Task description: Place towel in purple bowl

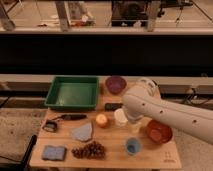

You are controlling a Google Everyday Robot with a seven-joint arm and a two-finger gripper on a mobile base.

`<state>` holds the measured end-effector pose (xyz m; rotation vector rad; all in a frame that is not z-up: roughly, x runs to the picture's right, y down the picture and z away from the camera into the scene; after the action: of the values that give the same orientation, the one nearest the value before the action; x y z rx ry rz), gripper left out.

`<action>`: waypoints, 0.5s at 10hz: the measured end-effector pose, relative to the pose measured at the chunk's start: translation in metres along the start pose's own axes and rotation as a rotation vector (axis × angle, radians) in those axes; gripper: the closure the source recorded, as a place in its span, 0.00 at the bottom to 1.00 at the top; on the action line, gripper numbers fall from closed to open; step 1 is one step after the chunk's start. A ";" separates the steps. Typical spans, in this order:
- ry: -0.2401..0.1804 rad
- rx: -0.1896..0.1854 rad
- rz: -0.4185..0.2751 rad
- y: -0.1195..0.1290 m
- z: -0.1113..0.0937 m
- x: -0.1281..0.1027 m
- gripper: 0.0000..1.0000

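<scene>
The towel (82, 132), a small light grey-blue cloth, lies flat on the wooden table (165, 156), left of centre near the front. The purple bowl (115, 84) stands at the back centre, right of the green tray. My white arm (165, 114) reaches in from the right across the table. My gripper (129, 120) is at the arm's end, just right of the white cup (120, 117) in the middle of the table. It is right of the towel and in front of the purple bowl, and the arm mostly hides it.
A green tray (73, 92) sits back left. An orange bowl (159, 131), a blue cup (132, 145), grapes (90, 149), a darker blue pad (53, 152), a small orange item (102, 120), a black block (113, 106) and a black tool (65, 118) lie around.
</scene>
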<state>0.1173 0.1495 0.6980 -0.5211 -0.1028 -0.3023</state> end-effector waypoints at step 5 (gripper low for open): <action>-0.149 0.044 -0.134 -0.009 -0.022 -0.111 0.20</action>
<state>0.0097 0.1603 0.6643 -0.4942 -0.2893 -0.3907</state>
